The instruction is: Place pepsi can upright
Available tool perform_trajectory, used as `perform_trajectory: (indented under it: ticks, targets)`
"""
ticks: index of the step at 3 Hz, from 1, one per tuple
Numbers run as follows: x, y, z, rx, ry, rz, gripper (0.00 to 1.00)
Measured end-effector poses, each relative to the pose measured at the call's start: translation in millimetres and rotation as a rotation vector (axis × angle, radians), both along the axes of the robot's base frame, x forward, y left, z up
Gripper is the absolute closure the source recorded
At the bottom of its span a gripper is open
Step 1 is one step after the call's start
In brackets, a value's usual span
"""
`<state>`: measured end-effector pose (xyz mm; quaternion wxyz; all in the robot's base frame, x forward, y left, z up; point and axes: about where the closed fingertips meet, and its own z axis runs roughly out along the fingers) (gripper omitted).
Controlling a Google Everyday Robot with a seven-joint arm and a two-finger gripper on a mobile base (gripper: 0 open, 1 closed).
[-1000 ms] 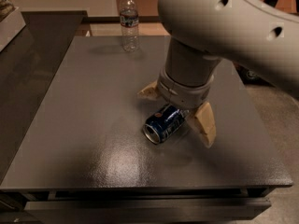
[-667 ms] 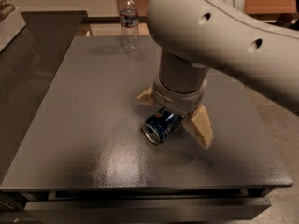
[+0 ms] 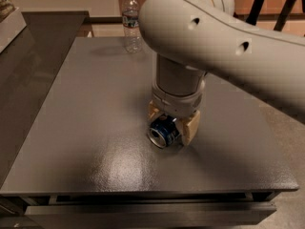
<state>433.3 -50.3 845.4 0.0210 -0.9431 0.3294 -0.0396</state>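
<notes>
Your gripper (image 3: 170, 126) at frame centre, jaws closing around the pepsi can (image 3: 161, 134), can lying on its side on the grey table (image 3: 90, 128), water bottle (image 3: 131, 20) upright at top.

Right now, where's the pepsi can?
Camera view: the can lies on its side mid-table, toward the front edge, between the closing jaws of the gripper reaching down from above. The bottle stands at the far edge.
</notes>
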Motion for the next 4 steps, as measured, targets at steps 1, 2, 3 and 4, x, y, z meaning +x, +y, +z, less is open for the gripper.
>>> perform_trajectory:
  ticks: [1, 2, 3, 4]
  targets:
    - [-1.3, 0.9, 1.9, 0.004, 0.014, -0.014, 0.64]
    - [3.4, 1.4, 10.6, 0.033, 0.020, -0.075, 0.87]
    - [21.0, -2.8, 26.0, 0.103, 0.038, -0.213, 1.00]
    - [47.3, -13.5, 44.3, 0.217, 0.073, -0.402, 1.00]
